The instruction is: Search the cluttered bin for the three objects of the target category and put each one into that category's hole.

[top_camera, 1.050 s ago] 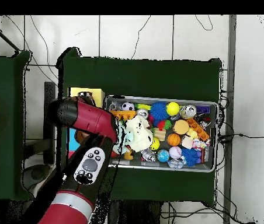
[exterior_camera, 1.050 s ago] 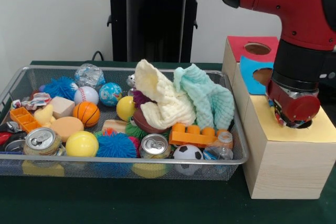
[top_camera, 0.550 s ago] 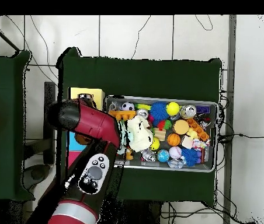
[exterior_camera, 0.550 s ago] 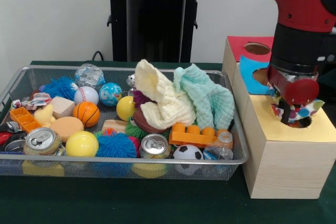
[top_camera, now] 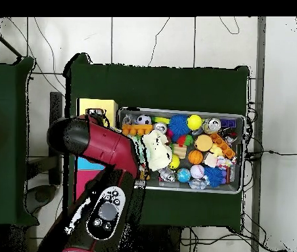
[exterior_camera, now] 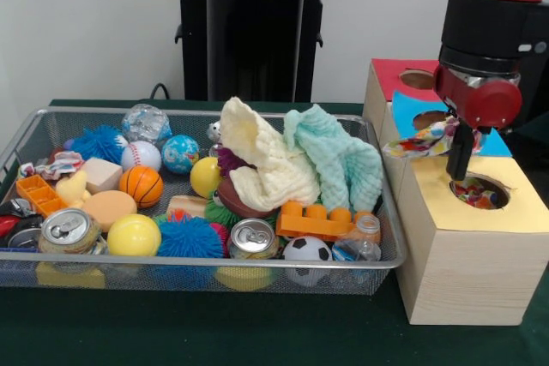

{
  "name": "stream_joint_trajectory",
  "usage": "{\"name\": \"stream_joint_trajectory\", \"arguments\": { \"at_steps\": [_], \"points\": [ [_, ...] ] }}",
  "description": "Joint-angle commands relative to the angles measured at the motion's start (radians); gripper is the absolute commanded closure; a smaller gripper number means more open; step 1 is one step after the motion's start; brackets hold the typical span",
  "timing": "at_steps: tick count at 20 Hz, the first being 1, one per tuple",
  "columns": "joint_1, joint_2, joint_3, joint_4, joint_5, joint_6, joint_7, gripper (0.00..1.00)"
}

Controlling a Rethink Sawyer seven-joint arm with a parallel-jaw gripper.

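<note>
My gripper (exterior_camera: 457, 173) hangs just above the round hole (exterior_camera: 478, 192) in the yellow top of the wooden box (exterior_camera: 467, 263). A patterned cloth (exterior_camera: 419, 141) clings to its upper part and sticks out to the left, above the blue box (exterior_camera: 410, 113). More patterned fabric shows inside the hole. A cream cloth (exterior_camera: 266, 160) and a mint cloth (exterior_camera: 339, 156) lie heaped in the mesh bin (exterior_camera: 206, 114). In the overhead view the red arm (top_camera: 102, 141) covers the gripper and most of the boxes; the yellow top (top_camera: 100, 105) peeks out beside the bin (top_camera: 177, 111).
The bin holds several balls, spiky toys, two cans (exterior_camera: 251, 237), an orange brick (exterior_camera: 313, 222) and small bottles. A red-topped box (exterior_camera: 412, 75) with its own hole stands behind the blue one. A black pedestal (exterior_camera: 253, 32) rises behind the bin.
The gripper rose from inside the yellow hole to just above it. The patterned cloth came up with it and now sticks out to the left.
</note>
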Motion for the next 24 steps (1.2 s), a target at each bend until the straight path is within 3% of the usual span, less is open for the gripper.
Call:
{"name": "stream_joint_trajectory", "arguments": {
  "at_steps": [1, 11, 17, 24],
  "points": [
    [-0.035, -0.011, 0.076, 0.118, -0.066, 0.066, 0.035, 1.00],
    [-0.050, -0.025, 0.089, 0.132, -0.095, 0.055, 0.041, 1.00],
    [-0.002, -0.018, 0.004, 0.087, -0.151, 0.103, 0.072, 1.00],
    [0.016, -0.038, -0.031, 0.087, -0.176, 0.088, 0.085, 1.00]
  ]
}}
